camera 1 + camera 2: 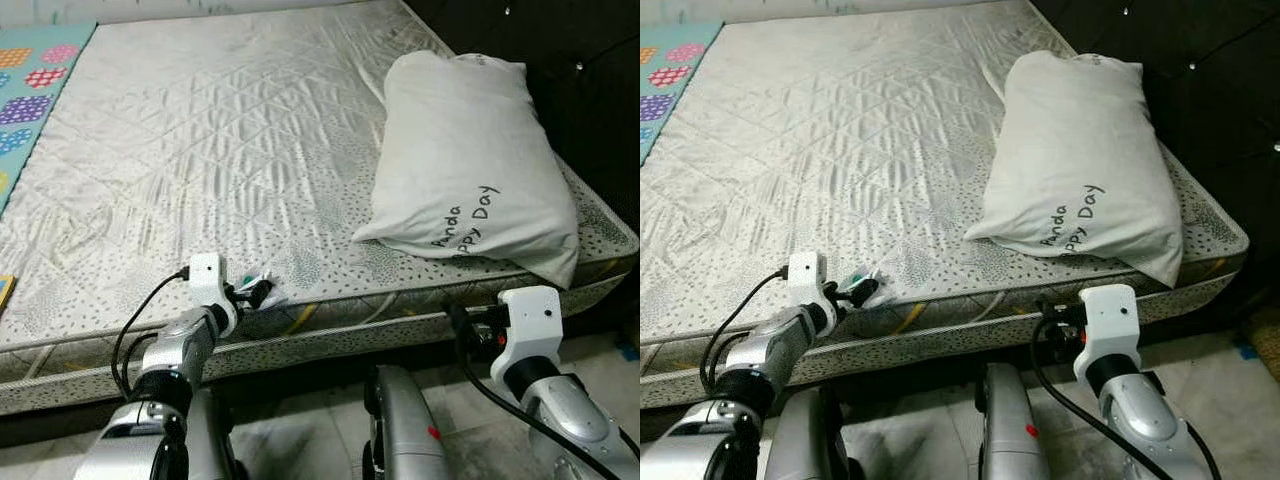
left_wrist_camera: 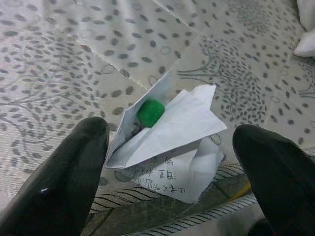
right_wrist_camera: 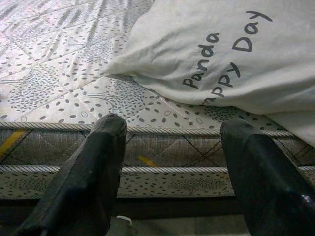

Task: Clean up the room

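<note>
Silver, my left arm reaches forward, bent at the elbow, its gripper (image 2: 170,147) spread wide at the mattress (image 1: 220,150) edge. My right arm is raised too, its gripper (image 3: 170,162) also wide, facing the mattress side below the pillow (image 1: 465,150). I count one paper (image 2: 167,137), crumpled, with one green ball (image 2: 150,112) tucked in its folds, and one pillow. From my head view the paper (image 1: 268,290) sits at 3 o'clock from the left gripper, between the fingers (image 2: 64,182), untouched, on the near edge.
</note>
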You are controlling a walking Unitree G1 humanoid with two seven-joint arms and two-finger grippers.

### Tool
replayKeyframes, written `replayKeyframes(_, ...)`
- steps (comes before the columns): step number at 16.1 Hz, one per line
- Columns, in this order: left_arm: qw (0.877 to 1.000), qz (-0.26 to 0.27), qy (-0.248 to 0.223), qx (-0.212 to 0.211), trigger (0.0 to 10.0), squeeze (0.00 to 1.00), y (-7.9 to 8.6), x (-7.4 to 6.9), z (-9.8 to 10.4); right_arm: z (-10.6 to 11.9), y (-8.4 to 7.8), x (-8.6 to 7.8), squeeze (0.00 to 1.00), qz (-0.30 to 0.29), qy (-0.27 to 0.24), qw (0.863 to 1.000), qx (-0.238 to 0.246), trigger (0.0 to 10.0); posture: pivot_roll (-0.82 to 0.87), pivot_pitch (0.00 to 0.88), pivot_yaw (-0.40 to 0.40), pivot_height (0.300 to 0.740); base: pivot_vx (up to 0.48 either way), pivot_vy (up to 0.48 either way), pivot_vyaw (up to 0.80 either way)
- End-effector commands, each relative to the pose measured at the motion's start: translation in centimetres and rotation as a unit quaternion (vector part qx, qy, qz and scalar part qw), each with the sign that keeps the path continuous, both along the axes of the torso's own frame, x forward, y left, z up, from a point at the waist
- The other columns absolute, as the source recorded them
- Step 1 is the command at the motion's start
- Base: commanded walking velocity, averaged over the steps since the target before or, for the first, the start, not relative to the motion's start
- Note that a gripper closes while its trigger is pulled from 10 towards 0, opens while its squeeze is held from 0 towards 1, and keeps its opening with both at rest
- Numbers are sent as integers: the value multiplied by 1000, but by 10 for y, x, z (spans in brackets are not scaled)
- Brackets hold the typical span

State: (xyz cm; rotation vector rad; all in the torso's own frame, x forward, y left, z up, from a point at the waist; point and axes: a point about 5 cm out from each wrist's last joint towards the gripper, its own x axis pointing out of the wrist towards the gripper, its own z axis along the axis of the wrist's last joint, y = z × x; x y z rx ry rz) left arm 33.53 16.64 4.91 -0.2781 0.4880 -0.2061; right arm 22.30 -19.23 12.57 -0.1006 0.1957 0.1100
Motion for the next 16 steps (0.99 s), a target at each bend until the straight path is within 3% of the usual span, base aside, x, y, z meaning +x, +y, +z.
replayKeyframes(1, 1000, -16, 8, 7, 10000, 0, 1, -1, -3, 5, -4, -2, 0, -7, -5, 1000, -1, 10000, -378, 137, 9, 547, 0, 0, 0)
replayKeyframes(3, 1000, -24, 12, 8, 10000, 0, 0, 0, -5, 7, -4, -3, 0, -10, -5, 1000, -1, 10000, -387, 138, 9, 547, 0, 0, 0)
replayKeyframes(5, 1000, -24, 11, 10, 196, 0, 1, 3, -3, 8, -4, -4, 0, -14, -4, 1000, 0, 10000, -395, 138, 8, 547, 0, 0, 0)
replayKeyframes(15, 1000, 2, 1, 2, 0, 0, 13, 7, 1, 9, -1, -2, 0, -9, -2, 1000, 7, 10000, -400, 134, 9, 547, 0, 0, 0)
replayKeyframes(16, 1000, -4, 7, 17, 1804, 0, 12, 5, -1, 7, 0, -2, 0, -5, 2, 1000, 9, 10000, -394, 128, 7, 547, 0, 0, 0)
